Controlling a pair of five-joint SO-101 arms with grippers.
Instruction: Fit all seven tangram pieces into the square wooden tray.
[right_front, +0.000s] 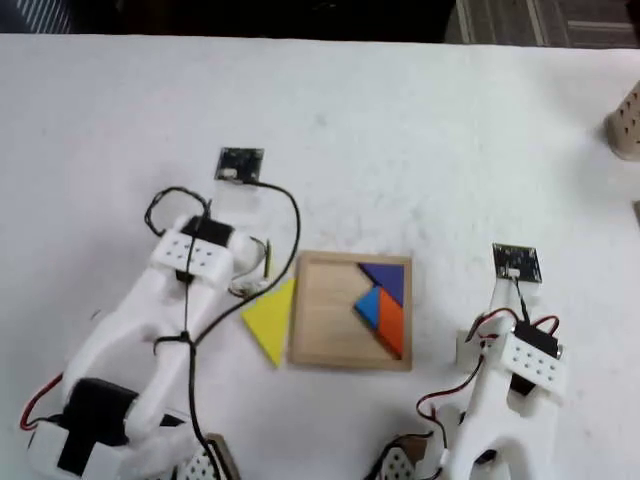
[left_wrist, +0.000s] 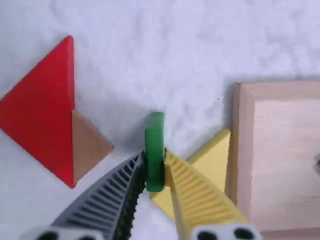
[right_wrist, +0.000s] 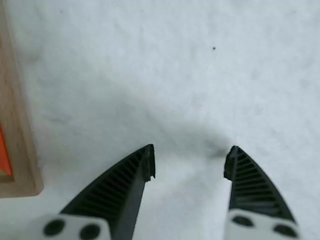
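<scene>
Beside the tray, left gripper pinches a green piece.

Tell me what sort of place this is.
Probably a robotics test bench: two white plastic robot arms at a white table, small wired black circuit boards near them, and a square wooden tray holding coloured tangram pieces between them.

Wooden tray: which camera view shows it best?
The high view: the whole square wooden tray is seen from above, with the orange piece inside. The left wrist view gives one corner, the right wrist view one rim strip.
</scene>
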